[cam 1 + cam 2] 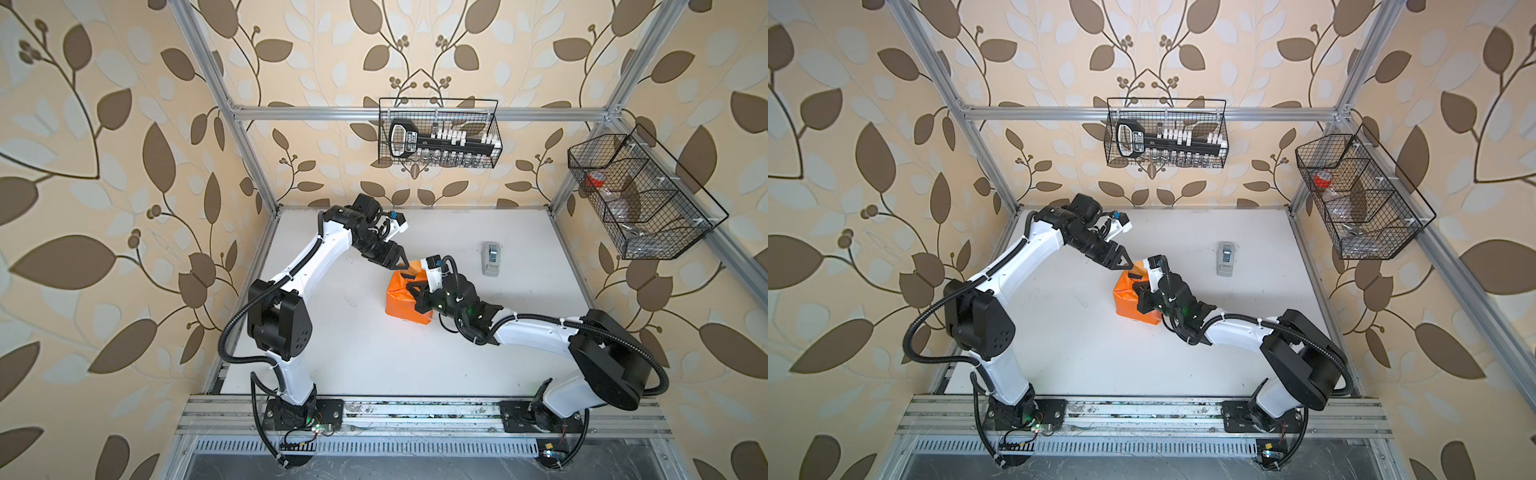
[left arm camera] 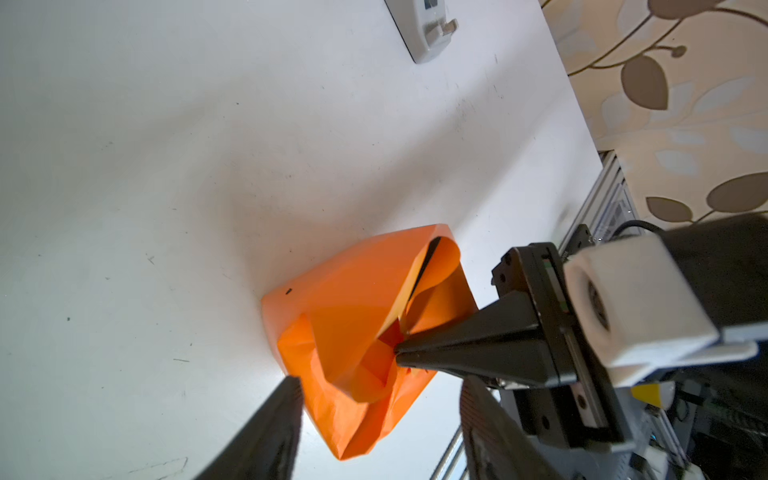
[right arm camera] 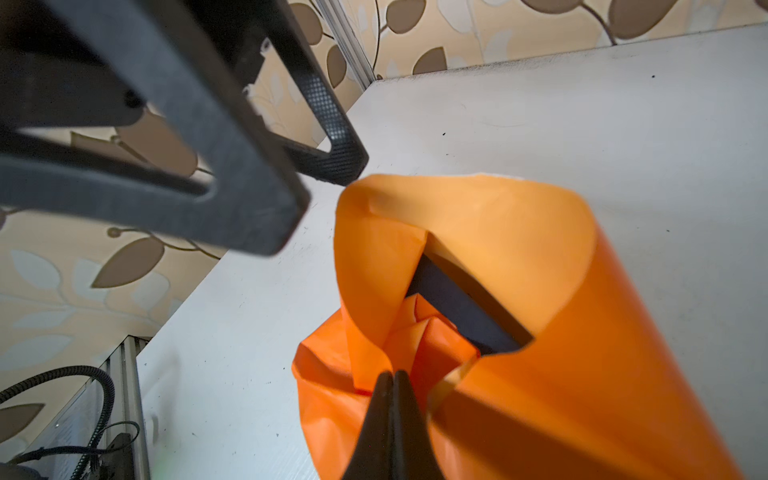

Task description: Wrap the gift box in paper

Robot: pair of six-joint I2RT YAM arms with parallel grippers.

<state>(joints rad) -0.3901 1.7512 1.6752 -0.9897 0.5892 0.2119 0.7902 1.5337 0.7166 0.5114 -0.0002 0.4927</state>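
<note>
The orange paper (image 1: 398, 300) (image 1: 1124, 300) is folded round the gift box in the middle of the table. Only a black strip of the gift box (image 3: 461, 309) (image 2: 428, 266) shows through the open end, where the paper's flaps bunch inward. My right gripper (image 3: 390, 376) (image 2: 397, 349) (image 1: 410, 287) is shut, its joined tip pressed into those bunched folds. My left gripper (image 2: 382, 395) (image 1: 409, 269) (image 1: 1133, 269) stands open above that same end. Its fingers (image 3: 249, 187) straddle the paper without touching it.
A grey-white tape dispenser (image 1: 491, 258) (image 1: 1226, 258) (image 2: 424, 29) lies on the white table (image 1: 340, 332) behind and to the right of the parcel. A wire basket (image 1: 440, 133) hangs on the back rail. Another basket (image 1: 640, 195) hangs on the right frame.
</note>
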